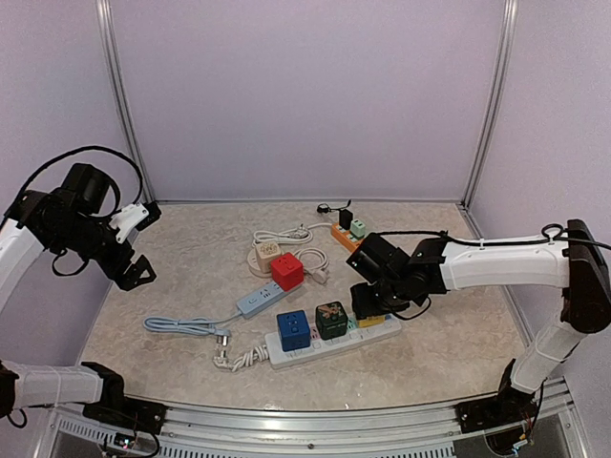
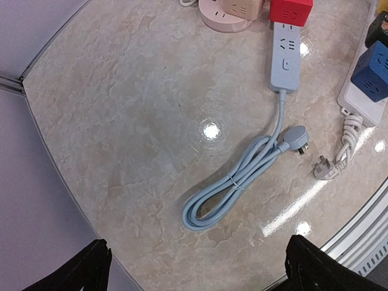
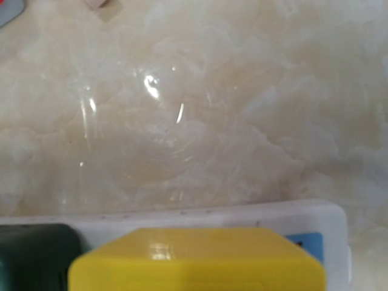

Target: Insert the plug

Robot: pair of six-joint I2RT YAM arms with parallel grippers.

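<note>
The tabletop (image 1: 191, 277) is walled at 9, 12 and 3 o'clock, with a metal rail (image 1: 315, 420) at 6. Bare room lies toward 9 and 3. The yellow plug (image 3: 194, 260) is at the 3 o'clock end of the white strip (image 1: 315, 351), directly under the right fingers (image 1: 368, 303); whether they grip it cannot be told. The left fingers (image 2: 315, 267) gape wide at 9 o'clock, well apart. That strip carries three cubes: the blue cube (image 1: 293, 331), the green cube (image 1: 331, 320) and the yellow one.

My right end effector (image 1: 370, 307) is down at the right end of the white power strip (image 1: 286, 355), right over the yellow plug (image 1: 374, 322) seated there beside the green cube (image 1: 331, 320) and blue cube (image 1: 293, 330). My left end effector (image 1: 145, 240) hangs wide apart above the counter's (image 1: 191, 277) left edge.
</note>
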